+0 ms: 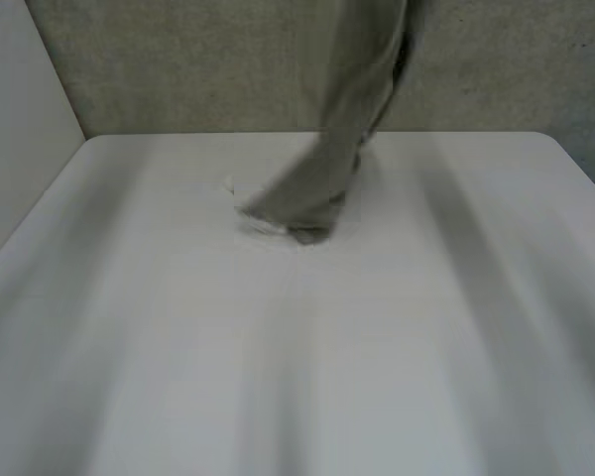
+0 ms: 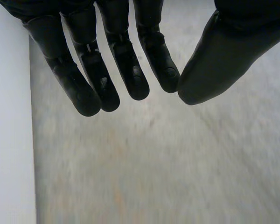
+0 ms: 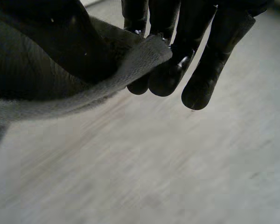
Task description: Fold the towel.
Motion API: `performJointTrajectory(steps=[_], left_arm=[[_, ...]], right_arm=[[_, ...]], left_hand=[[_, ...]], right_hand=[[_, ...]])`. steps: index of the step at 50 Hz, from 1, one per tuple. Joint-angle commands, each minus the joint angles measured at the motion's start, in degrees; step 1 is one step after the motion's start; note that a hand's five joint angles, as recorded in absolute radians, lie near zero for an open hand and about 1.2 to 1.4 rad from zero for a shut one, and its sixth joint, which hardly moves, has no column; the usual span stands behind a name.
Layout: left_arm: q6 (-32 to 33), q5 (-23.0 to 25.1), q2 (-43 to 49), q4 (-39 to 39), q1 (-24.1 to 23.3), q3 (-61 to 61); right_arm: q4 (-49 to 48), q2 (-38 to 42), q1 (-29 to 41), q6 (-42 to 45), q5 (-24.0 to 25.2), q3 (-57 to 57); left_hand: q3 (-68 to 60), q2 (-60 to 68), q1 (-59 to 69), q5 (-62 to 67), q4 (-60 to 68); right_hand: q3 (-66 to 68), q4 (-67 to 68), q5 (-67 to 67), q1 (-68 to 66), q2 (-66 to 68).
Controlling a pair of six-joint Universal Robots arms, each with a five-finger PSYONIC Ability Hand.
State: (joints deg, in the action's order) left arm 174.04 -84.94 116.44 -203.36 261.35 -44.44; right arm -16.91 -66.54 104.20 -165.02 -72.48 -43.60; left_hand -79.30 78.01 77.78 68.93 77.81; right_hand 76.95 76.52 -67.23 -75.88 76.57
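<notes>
A grey-beige towel (image 1: 327,149) hangs down from above the far middle of the white table (image 1: 297,377). Its lower end lies bunched on the tabletop. In the right wrist view my right hand (image 3: 200,46) pinches a corner of the towel (image 3: 84,100) between its fingers and the thumb, which the cloth covers. The rest of the towel drapes away beside the palm. My left hand (image 2: 121,56) is raised and holds nothing. Its thumb tip rests against a fingertip (image 2: 165,77), and no cloth is near it.
A beige textured wall (image 1: 178,69) stands behind the table, and a white panel (image 1: 20,119) closes the left side. The left wrist view looks past the fingers at the same beige surface (image 2: 154,163) and a white panel (image 2: 9,140).
</notes>
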Motion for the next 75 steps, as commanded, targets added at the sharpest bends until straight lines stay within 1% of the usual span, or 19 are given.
performJointTrajectory(steps=[1,5,12,14,15,16,20,28,33,39,48,57,59,60,61,62,66,72,75], left_arm=[[1.2,3.5,-0.9,-2.8,2.8,-17.7],[1.7,7.5,-1.5,-6.0,2.2,-29.0],[1.6,8.9,-0.7,-7.3,-0.8,-40.5],[1.7,8.9,0.7,-7.4,-4.2,-43.4],[1.7,8.9,0.7,-7.4,-4.2,-43.5],[1.7,8.9,1.6,-7.4,-5.8,-44.1],[1.7,8.9,2.5,-7.7,-8.6,-44.5],[1.7,8.9,4.1,-7.7,-13.5,-43.1],[1.7,8.8,6.9,-7.4,-18.8,-41.1],[1.7,8.8,10.6,-6.9,-20.7,-40.2],[2.2,7.9,14.3,-7.4,-23.6,-38.2],[1.9,7.5,17.1,-6.4,-25.4,-36.4],[2.1,6.6,17.5,-6.5,-26.1,-36.2],[2.2,5.1,18.0,-6.6,-26.4,-35.7],[2.2,5.1,18.0,-6.6,-26.4,-35.7],[2.3,3.2,18.5,-6.6,-26.5,-35.3],[2.7,-2.2,18.6,-6.1,-26.3,-34.7],[3.6,-3.4,15.4,-5.7,-24.6,-36.0],[3.8,-3.3,8.6,-6.2,-19.5,-39.6]], right_arm=[[11.7,4.1,-0.2,7.8,4.3,-2.3],[16.5,3.9,0.5,14.2,5.2,-8.6],[17.0,1.1,1.0,18.3,4.5,-18.5],[17.0,-1.0,2.6,18.9,4.2,-22.5],[17.0,-1.0,2.6,18.9,4.2,-22.5],[17.2,-2.0,3.7,19.2,4.1,-24.0],[17.4,-3.5,4.7,19.2,3.7,-26.4],[17.7,-11.3,7.2,11.9,-2.1,-28.8],[17.6,-20.1,7.1,0.5,-5.6,-27.5],[17.7,-28.6,7.0,-7.9,-5.9,-25.0],[18.0,-33.9,7.2,-9.8,-5.7,-24.8],[19.0,-34.4,7.4,-9.8,-5.7,-26.4],[19.1,-34.5,7.4,-9.9,-5.6,-26.6],[19.0,-34.6,7.4,-9.9,-5.4,-27.1],[19.0,-34.6,7.4,-9.9,-5.4,-27.1],[19.0,-34.8,7.4,-9.9,-5.3,-27.5],[19.0,-35.1,7.1,-9.7,-5.0,-28.3],[19.9,-34.5,6.4,-9.1,-4.6,-27.9],[21.8,-33.4,4.6,-6.6,-3.2,-28.0]], left_hand=[[-0.7,2.0,2.2,1.1,2.2],[-0.7,2.0,2.2,1.1,2.2],[-0.7,2.0,2.2,1.1,2.2],[25.5,-24.2,-24.0,-25.1,-24.0],[25.7,-24.4,-24.2,-25.3,-24.2],[38.5,-37.2,-37.0,-38.1,-37.0],[41.3,-40.0,-39.8,-41.0,-39.8],[41.3,-40.0,-39.8,-41.0,-39.8],[40.8,-39.5,-39.3,-40.5,-39.3],[41.8,-40.5,-40.3,-41.5,-40.3],[47.1,-45.8,-45.5,-46.7,-45.6],[44.5,-43.3,-43.0,-44.2,-43.1],[37.5,-36.2,-35.9,-37.1,-36.0],[20.1,-18.9,-18.6,-19.8,-18.7],[20.0,-18.7,-18.5,-19.6,-18.5],[-0.5,1.8,2.0,0.9,2.0],[-0.7,2.0,2.2,1.1,2.2],[-0.7,2.0,2.2,1.1,2.2],[-0.7,2.0,2.2,1.1,2.2]], right_hand=[[3.0,3.5,-2.8,-4.1,3.4],[3.0,3.5,-2.8,-4.1,3.4],[3.0,3.5,-2.8,-4.1,3.4],[3.0,3.5,-2.8,-4.1,3.4],[3.0,3.5,-2.8,-4.1,3.4],[3.0,3.5,-2.8,-4.1,3.4],[3.0,3.5,-2.8,-4.1,3.4],[3.0,3.5,-2.8,-4.1,3.4],[3.0,3.5,-2.8,-4.1,3.4],[3.0,3.5,-2.8,-4.1,3.4],[3.0,3.5,-2.8,-4.1,3.4],[3.0,3.5,-2.8,-4.1,3.4],[3.0,3.5,-2.8,-4.1,3.4],[3.0,3.5,-2.8,-4.1,3.4],[3.0,3.5,-2.8,-4.1,3.4],[3.0,3.5,-2.8,-4.1,3.4],[3.0,3.5,-2.8,-4.1,3.4],[3.0,3.5,-2.8,-4.1,3.4],[3.0,3.5,-2.8,-4.1,3.4]])
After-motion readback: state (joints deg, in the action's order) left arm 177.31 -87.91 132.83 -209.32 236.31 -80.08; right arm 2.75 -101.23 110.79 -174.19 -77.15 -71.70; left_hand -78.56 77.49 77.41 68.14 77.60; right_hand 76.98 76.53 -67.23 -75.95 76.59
